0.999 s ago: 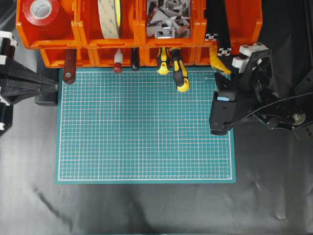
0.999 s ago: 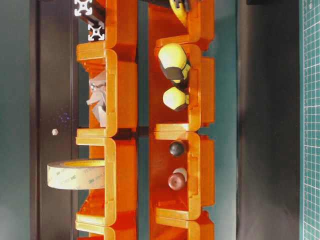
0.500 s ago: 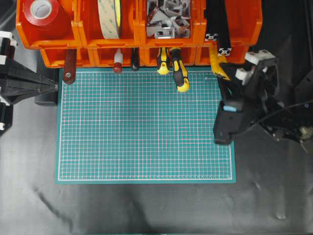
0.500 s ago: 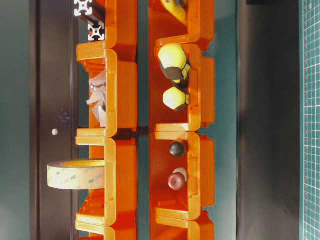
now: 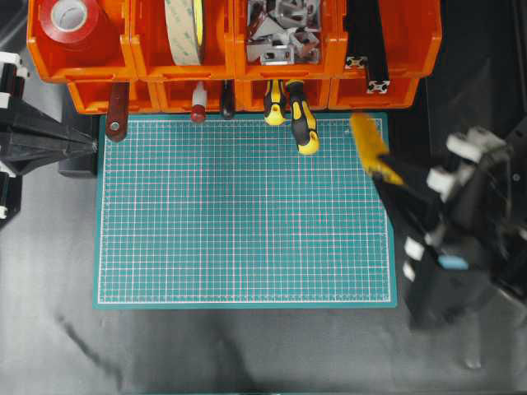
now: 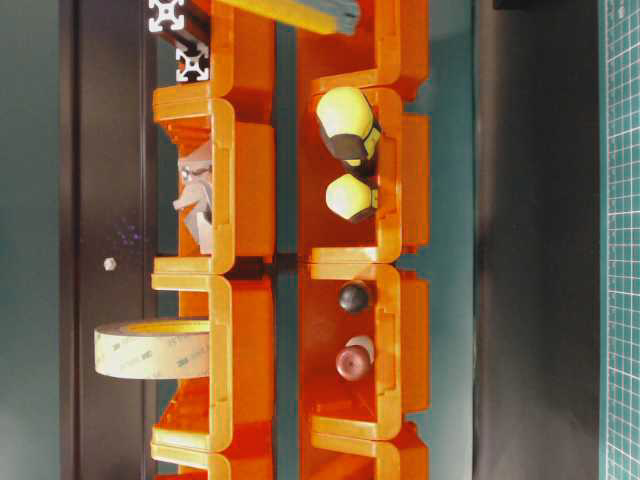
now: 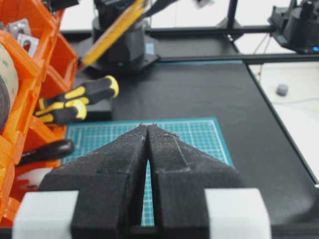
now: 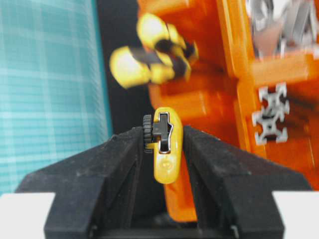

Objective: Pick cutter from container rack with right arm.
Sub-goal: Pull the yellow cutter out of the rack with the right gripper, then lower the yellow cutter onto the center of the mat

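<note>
The cutter, slim and yellow, is out of the container rack and hangs tilted over the green mat's far right corner. My right gripper is shut on its rear end. In the right wrist view the cutter sits upright between the two black fingers, with the orange rack behind it. From the left wrist view the cutter appears as a slanted yellow bar in the air. My left gripper is held still high above the mat's left edge, shut and empty.
Two yellow-and-black screwdrivers stick out of a lower bin onto the green mat. Upper bins hold tape rolls, metal brackets and aluminium bars. Dark tool handles poke from the left bins.
My right gripper closed on the cutter at the rack, then drew back toward the front right. The cutter came out of its bin with it. The left arm stayed still.
</note>
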